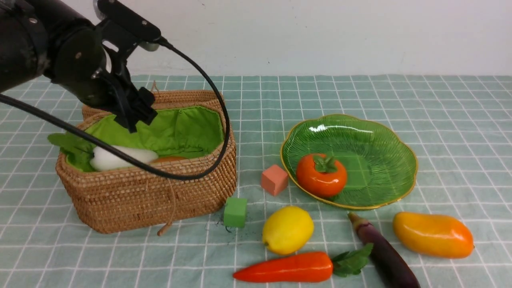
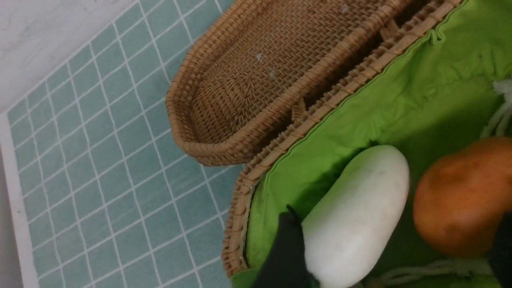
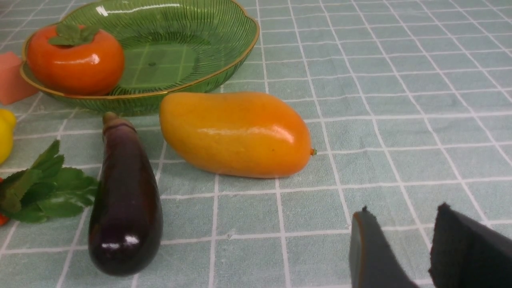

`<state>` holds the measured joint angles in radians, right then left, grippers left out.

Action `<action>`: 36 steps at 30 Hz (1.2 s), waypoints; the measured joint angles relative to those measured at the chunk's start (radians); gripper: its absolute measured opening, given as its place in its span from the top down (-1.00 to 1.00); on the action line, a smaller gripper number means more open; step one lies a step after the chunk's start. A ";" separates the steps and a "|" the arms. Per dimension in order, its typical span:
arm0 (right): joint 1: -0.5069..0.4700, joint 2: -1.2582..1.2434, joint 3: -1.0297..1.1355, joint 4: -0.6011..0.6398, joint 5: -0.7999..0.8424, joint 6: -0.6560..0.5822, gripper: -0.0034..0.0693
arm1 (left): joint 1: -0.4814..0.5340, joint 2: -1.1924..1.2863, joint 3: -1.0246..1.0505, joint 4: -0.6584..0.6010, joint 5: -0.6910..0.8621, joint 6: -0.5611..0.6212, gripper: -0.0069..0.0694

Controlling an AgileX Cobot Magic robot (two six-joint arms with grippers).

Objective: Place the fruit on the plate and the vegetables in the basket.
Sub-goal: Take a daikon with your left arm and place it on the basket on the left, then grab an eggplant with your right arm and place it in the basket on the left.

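Note:
My left gripper [image 1: 134,120] hangs open over the wicker basket [image 1: 148,192], a little above what lies inside. A white radish [image 1: 120,158] and a brown potato [image 1: 170,159] rest on the green lining. In the left wrist view the radish [image 2: 356,216] and potato [image 2: 460,196] lie between the wide-apart fingers [image 2: 286,248]. The persimmon [image 1: 321,175] sits on the green plate [image 1: 360,132]. On the cloth in front lie the lemon [image 1: 288,230], carrot [image 1: 286,268], eggplant [image 1: 384,256] and mango [image 1: 433,234]. My right gripper [image 3: 404,208] is open and empty, low over the cloth near the mango [image 3: 236,134].
A salmon-pink cube [image 1: 274,180] stands against the plate's left rim. A small green cube [image 1: 235,212] sits by the basket's front right corner. The basket lid [image 2: 260,80] lies folded back behind the basket. The left arm's cable [image 1: 224,120] loops across the basket.

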<state>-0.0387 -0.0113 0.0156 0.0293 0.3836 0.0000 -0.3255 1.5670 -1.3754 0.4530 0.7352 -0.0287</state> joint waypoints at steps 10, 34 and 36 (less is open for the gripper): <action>0.000 0.000 0.000 0.000 0.000 0.000 0.24 | 0.000 -0.324 0.000 -0.249 0.341 -0.002 -0.09; 0.000 0.000 0.000 0.000 0.000 0.000 0.24 | 0.000 -1.066 0.570 -0.590 0.495 -0.226 0.85; 0.000 0.000 0.000 0.000 0.000 0.000 0.24 | 0.000 -1.068 0.595 -0.588 0.499 -0.230 0.85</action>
<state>-0.0387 -0.0113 0.0156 0.0293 0.3836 0.0000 -0.3255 0.4986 -0.7800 -0.1350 1.2341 -0.2583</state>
